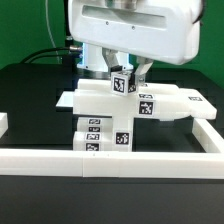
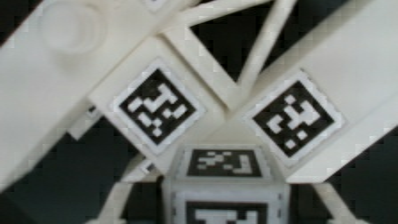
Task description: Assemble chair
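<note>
The chair is a cluster of white tagged parts in the middle of the exterior view. A flat slab (image 1: 100,100) lies across it, with tagged blocks (image 1: 146,104) on its right and a tagged part (image 1: 96,136) reaching down to the front rail. My gripper (image 1: 122,70) hangs over the cluster from behind, shut on a small cube whose tag faces the camera. In the wrist view the cube (image 2: 224,165) sits between my fingers (image 2: 143,190). Beyond it lie two diamond-turned tags (image 2: 160,105) on the chair's angled parts.
A long plain white border rail (image 1: 110,158) runs along the front and turns back at the exterior view's right (image 1: 207,132). A short white piece (image 1: 3,122) shows at the left edge. Black cables (image 1: 50,52) lie behind the arm.
</note>
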`<state>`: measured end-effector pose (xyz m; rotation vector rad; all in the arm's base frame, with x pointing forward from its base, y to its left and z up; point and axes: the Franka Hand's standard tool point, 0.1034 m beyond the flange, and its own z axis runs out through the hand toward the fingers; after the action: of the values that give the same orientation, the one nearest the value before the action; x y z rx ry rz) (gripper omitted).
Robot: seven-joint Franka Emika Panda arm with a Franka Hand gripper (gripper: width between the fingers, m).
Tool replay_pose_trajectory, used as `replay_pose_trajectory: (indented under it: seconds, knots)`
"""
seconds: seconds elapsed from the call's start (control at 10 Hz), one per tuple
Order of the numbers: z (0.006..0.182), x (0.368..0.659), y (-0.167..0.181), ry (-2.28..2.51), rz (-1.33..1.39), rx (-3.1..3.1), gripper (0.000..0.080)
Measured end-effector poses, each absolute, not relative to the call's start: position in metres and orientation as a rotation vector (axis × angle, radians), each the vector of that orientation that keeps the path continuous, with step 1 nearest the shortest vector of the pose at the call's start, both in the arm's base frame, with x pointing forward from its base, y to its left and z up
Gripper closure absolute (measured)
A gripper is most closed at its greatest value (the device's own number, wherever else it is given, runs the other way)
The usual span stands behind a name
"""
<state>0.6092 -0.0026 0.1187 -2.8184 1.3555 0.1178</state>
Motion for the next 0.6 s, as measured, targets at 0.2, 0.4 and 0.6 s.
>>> replay_pose_trajectory:
  seconds: [0.2, 0.4, 0.6]
  knots:
    - [0.1182, 0.6093, -0.0029, 1.612, 0.094, -2.635, 0.0515]
    - [0.1182, 0.6092, -0.0033, 1.838, 0.094, -2.432, 0.0515]
    - [0.1178, 0.6092, -0.0031, 1.875, 0.098, -2.401, 0.0439]
